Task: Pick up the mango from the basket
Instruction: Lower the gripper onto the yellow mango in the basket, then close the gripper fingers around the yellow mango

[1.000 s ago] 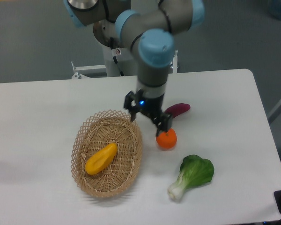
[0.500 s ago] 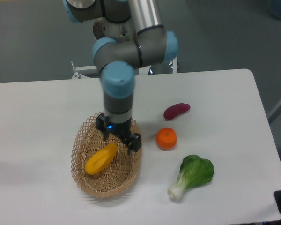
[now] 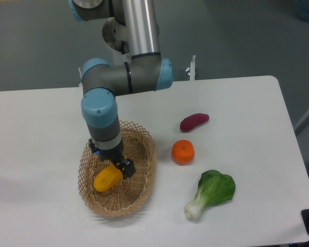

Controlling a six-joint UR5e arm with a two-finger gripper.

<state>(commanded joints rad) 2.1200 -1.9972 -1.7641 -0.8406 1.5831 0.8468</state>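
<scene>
The yellow-orange mango (image 3: 106,179) lies in the light tan wicker basket (image 3: 144,175) at the front left of the table. My gripper (image 3: 112,162) is still coming down above the basket, over the mango's upper, tapered end, hiding that part. One dark finger shows at the mango's right side, another at its upper left, so the jaws hang above the fruit with a gap still between them. The mango rests on the basket floor.
To the right of the basket sit a round orange (image 3: 183,152) and, behind it, a purple sweet potato (image 3: 194,121). A green bok choy (image 3: 211,192) lies at the front right. The arm's elbow (image 3: 126,77) hangs above the basket's far rim.
The arm swung left from beside the orange to over the basket, then lowered the gripper toward the mango's upper end. The mango has not moved.
</scene>
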